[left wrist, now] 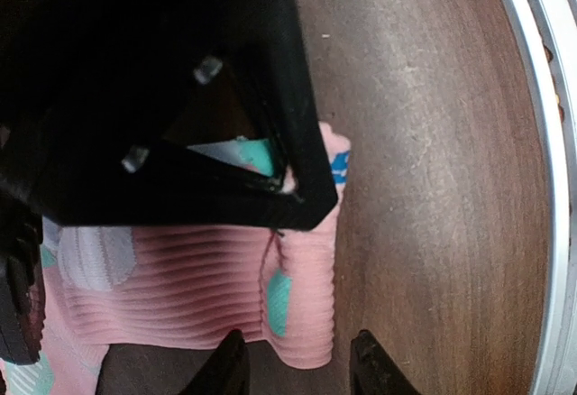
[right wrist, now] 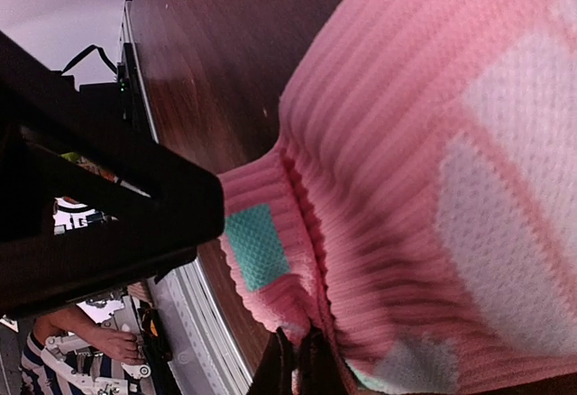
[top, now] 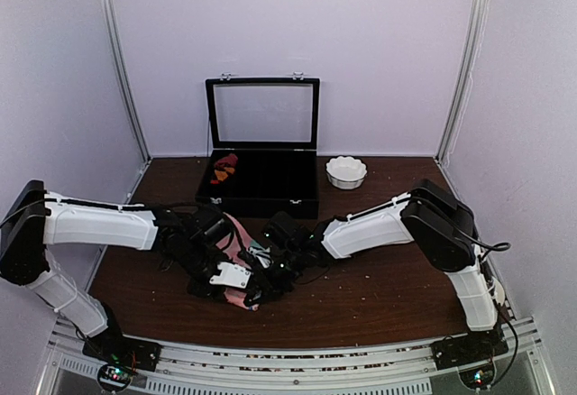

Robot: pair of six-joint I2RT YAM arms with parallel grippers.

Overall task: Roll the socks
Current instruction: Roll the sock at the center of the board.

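A long pink sock (top: 236,240) with mint and white patches lies on the brown table between my two arms. In the right wrist view its ribbed knit (right wrist: 406,142) fills much of the right side of the frame, and my right gripper (right wrist: 300,370) is shut on a fold of it near the cuff. My left gripper (left wrist: 297,370) stands open astride the folded cuff edge (left wrist: 306,323), one finger on each side, with a gap to the fabric on both. Seen from above, the left gripper (top: 252,294) and the right gripper (top: 269,276) meet over the sock's near end.
A black case (top: 261,198) with its glass lid up stands at the back and holds a dark red and orange bundle (top: 224,169). A white fluted bowl (top: 346,171) sits to its right. The metal rail (left wrist: 541,188) marks the table's near edge, close to the cuff.
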